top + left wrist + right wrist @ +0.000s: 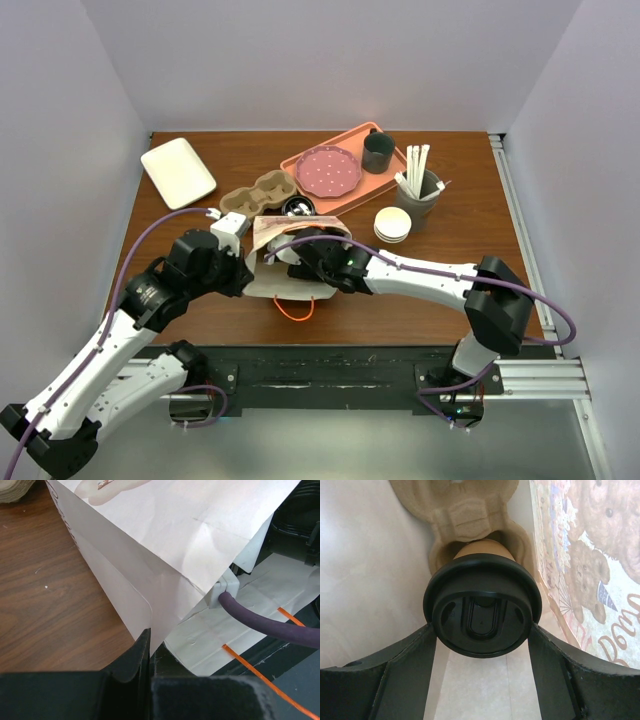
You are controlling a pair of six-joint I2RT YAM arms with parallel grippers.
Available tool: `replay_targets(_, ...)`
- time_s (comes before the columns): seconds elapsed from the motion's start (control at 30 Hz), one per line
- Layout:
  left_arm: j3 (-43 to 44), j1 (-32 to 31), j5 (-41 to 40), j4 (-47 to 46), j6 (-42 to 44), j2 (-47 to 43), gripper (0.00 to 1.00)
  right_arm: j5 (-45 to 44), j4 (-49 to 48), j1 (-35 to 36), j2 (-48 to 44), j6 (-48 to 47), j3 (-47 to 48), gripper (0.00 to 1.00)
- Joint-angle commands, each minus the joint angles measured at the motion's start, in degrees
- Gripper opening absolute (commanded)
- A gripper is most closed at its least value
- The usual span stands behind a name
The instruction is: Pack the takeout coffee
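A paper bag [278, 282] with orange handles and a bear print lies open mid-table. My left gripper [248, 262] [149, 650] is shut on the edge of the bag's white side wall. My right gripper [306, 252] [482, 628] reaches inside the bag. Its two fingers [410, 652] press on either side of the black sip lid of the takeout coffee [482, 607]. The cup's brown body sits in a pocket of a pulp cup carrier [465, 515]. In the top view the coffee is hidden by the bag and my arm.
Another pulp carrier [258, 192] lies behind the bag, beside a small black round thing [298, 207]. Further back are a pink tray [352, 143] with a spotted plate [328, 171], a dark mug [378, 151], a grey holder of white sticks [418, 190], a stack of white discs [392, 224] and a white tray [178, 171].
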State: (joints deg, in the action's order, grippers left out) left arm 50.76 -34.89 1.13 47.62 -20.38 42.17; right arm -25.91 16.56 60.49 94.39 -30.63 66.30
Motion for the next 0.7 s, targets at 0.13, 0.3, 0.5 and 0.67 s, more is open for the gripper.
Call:
replay_targets(0.13, 0.5, -0.3, 2.6, -1.8, -1.9, -0.2, 0.0, 0.6, -3.9, -1.1, 0.9, -0.1, -1.3, 0.13)
replay_targets(0.3, 0.0, -0.3, 3.7, -3.1, -2.9, -0.6, 0.0, 0.6, -7.6, -1.2, 0.5, -1.4, -2.3, 0.13)
replay_targets(0.5, -0.6, -0.3, 4.9, -3.4, -3.3, -0.4, 0.0, 1.8, -11.7, -1.5, -0.6, -2.6, -3.5, 0.12)
replay_targets(0.67, -0.6, -0.2, 5.1, -3.3, -3.5, -0.6, 0.0, 3.0, -15.1, -2.7, -0.6, -2.1, -5.4, 0.12)
